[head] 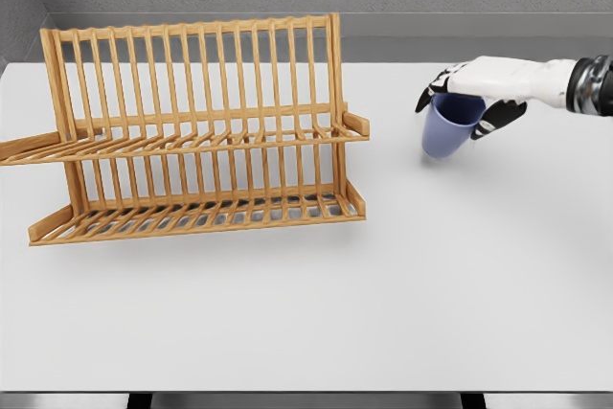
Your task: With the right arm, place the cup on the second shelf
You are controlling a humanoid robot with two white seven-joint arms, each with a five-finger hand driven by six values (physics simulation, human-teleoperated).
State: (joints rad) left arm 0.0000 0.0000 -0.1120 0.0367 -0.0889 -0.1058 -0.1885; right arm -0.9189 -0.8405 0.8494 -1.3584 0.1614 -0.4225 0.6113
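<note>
Fingers (442,81) of right hand (479,83) curl around the blue cup's (448,131) rim, gripping it.

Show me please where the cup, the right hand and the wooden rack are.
cup (444,137): head view, on its blue side wall.
right hand (479,83): head view, on the white back of the hand.
wooden rack (206,139): head view, on the upper shelf's front rail.

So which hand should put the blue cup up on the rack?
The right hand. Its fingers already wrap the rim of the blue cup, to the right of the wooden rack. The left hand isn't in the picture, so it likely can't help.
</note>
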